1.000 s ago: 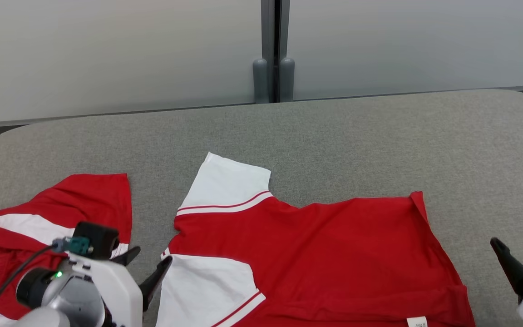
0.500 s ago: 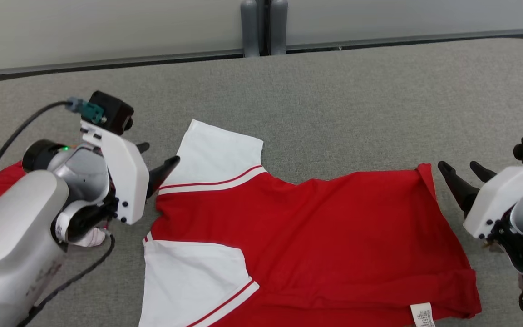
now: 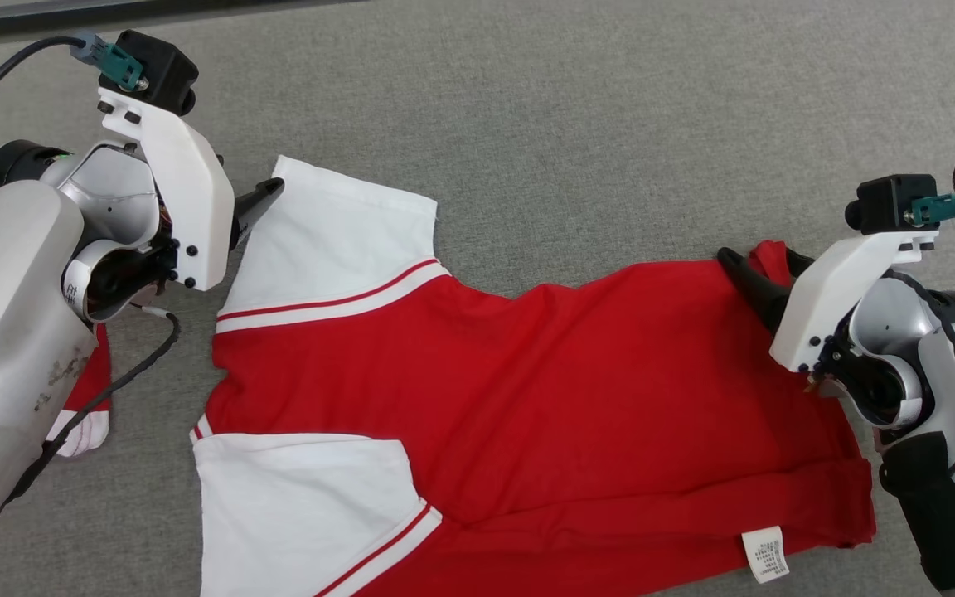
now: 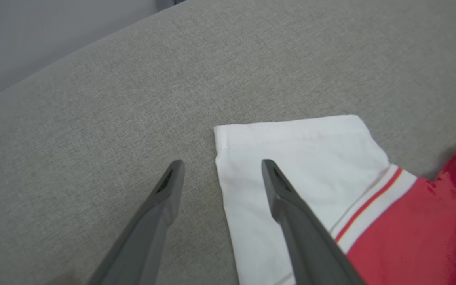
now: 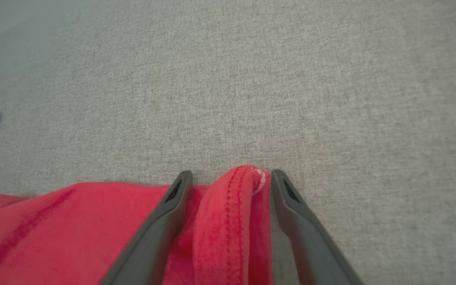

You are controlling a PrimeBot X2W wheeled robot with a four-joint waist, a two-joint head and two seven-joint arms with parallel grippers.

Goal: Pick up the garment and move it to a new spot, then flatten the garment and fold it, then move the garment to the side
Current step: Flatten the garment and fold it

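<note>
Nearest the robot: label at the hem of the red-and-white garment, spread almost flat along the grey table, with the near sleeve at the left. Off to that side, partly behind the left arm, a scrap of a second red garment.

Farther out, both arms reaching to the far edge, probably to lift it and fold it toward the robot.
- Left end effector: spread, straddling the outer edge of the far sleeve. One finger over white cloth, one over bare table, gripping nothing yet.
- Right end effector: also spread, bracketing the raised hem corner. Not pinched so far.

Against half a second ago:
- Head view tipped further down, with the wall strip nearly gone from the top.
- Left fingers moved from beside the sleeve's stripe up to its far corner.
- Right fingers moved from just beside the hem corner to either side of it.
</note>
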